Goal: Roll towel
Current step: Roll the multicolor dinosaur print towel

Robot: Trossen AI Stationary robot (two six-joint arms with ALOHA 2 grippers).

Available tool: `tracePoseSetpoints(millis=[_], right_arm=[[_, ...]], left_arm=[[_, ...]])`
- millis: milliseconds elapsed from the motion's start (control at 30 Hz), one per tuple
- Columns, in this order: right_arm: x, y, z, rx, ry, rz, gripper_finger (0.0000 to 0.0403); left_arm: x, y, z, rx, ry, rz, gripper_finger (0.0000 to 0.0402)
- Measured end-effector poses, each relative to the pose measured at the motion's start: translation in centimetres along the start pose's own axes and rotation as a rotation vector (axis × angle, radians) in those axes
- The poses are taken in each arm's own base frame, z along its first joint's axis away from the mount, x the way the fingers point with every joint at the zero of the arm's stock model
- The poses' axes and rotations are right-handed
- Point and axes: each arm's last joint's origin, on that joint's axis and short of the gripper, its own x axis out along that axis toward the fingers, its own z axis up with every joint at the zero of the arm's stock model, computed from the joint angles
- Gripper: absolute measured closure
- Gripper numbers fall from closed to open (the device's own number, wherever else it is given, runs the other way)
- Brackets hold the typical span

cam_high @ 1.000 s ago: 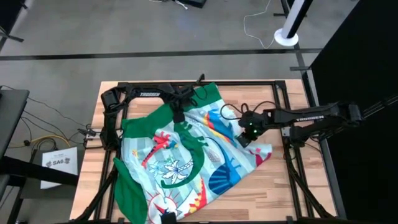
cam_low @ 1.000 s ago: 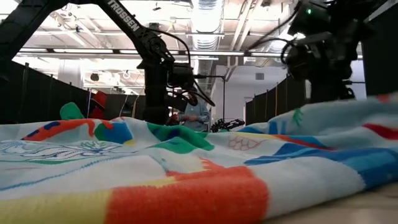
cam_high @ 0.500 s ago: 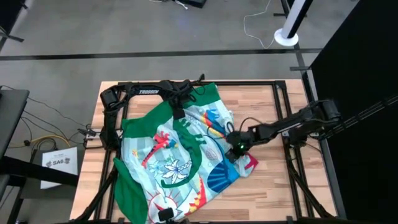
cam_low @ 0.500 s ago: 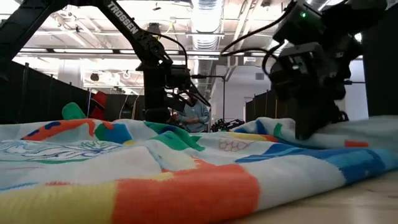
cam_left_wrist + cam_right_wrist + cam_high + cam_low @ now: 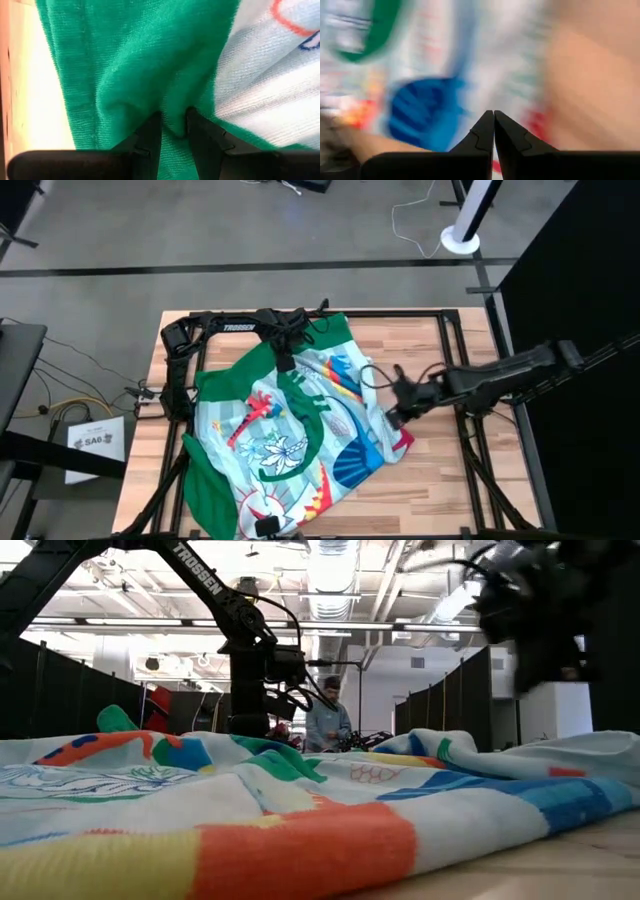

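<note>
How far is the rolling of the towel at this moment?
Hardly begun. The towel lies crumpled and mostly spread on the table, with no roll visible. The left gripper pinches a green fold at the far edge. The right gripper is shut and empty above the towel's right edge. All rolling is left.

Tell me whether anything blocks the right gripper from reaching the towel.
Nothing visible does. The right gripper, fingers shut and empty, hangs above the towel at its right edge. The left gripper pinches the green fold.
</note>
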Motion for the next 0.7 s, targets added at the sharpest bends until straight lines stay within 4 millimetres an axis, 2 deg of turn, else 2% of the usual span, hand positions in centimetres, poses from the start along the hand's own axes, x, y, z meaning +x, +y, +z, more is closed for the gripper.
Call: tracePoseSetpoints(millis=[67, 167, 333, 467, 600, 700], right_arm=[[-0.2, -1.4, -0.8, -0.007, 0.036, -0.078, 0.0403], [0.6, -1.6, -1.5, -0.032, 0.033, -0.041, 0.0403], [4.5, -1.6, -2.5, -0.036, 0.040, 0.006, 0.0403], [6.9, -1.5, -4.0, -0.066, 0.187, -0.031, 0.0403], [7.4, -0.9, -5.9, -0.102, 0.321, -0.018, 0.0403], [6.7, -0.9, -7.4, -0.069, 0.436, -0.011, 0.0403]], left_arm=[[0.0, 0.0, 0.0, 0.010, 0.000, 0.000, 0.0325], [0.0, 0.0, 0.0, 0.012, 0.000, -0.001, 0.0325], [0.0, -0.1, 0.0, -0.008, 0.000, -0.003, 0.0325], [0.0, -0.1, 0.0, -0.020, 0.001, -0.004, 0.0325], [0.0, 0.0, 0.0, -0.046, -0.003, -0.020, 0.0325], [0.0, -0.1, 0.0, -0.061, 0.000, -0.027, 0.0325]])
